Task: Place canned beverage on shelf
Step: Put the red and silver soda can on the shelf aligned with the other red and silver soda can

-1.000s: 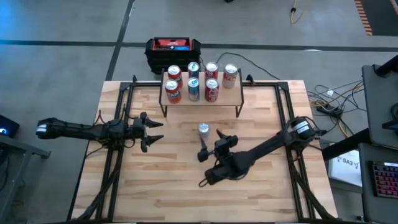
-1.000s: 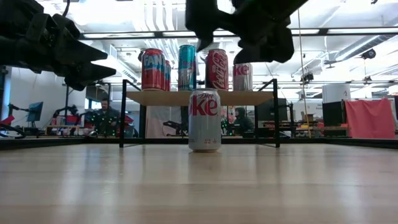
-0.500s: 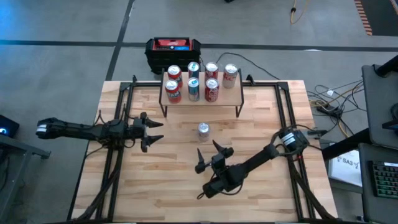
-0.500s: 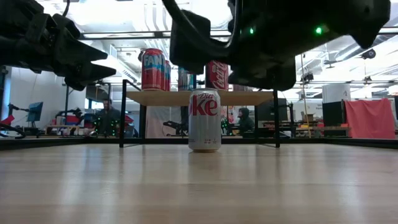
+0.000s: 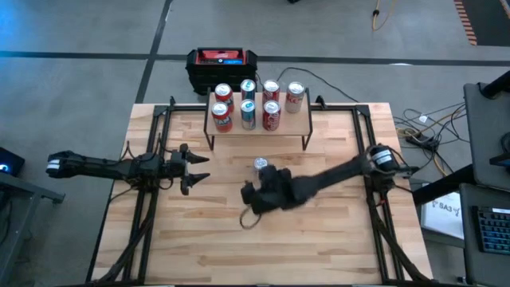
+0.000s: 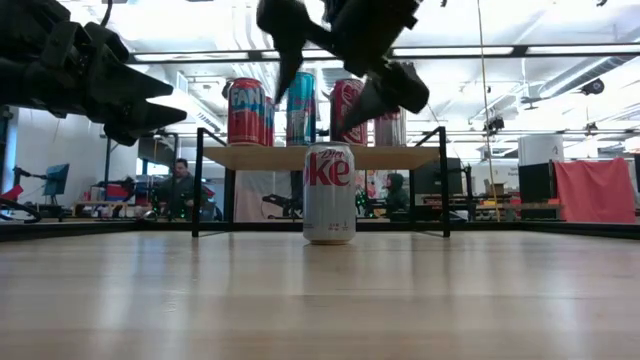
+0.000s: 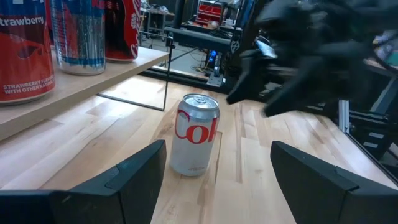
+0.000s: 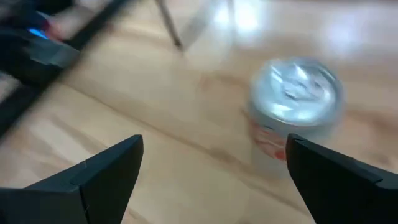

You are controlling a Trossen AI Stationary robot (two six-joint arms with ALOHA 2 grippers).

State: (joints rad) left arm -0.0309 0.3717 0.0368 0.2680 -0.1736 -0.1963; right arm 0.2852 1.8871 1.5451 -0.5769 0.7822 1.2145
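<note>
Your silver can (image 5: 260, 164) stands upright on the table (image 5: 335, 231), centre of the high view, in front of the shelf (image 5: 296, 127) and apart from it. Your right gripper (image 5: 253, 191) hangs just below the can in that frame, near it but not touching; in the low view it sits at the top centre, above the can (image 6: 329, 192), with its fingers spread and nothing between them. The right wrist view shows the can (image 8: 295, 106) beyond the two open fingers (image 8: 106, 171), not yet between them. Your left gripper (image 5: 194, 168) waits at the left centre of the high view, well apart from the can, fingers apart and empty; its wrist camera looks straight at the can (image 7: 194, 134). Seven cans (image 5: 247, 115) stand on the shelf board at the upper centre, in two rows.
</note>
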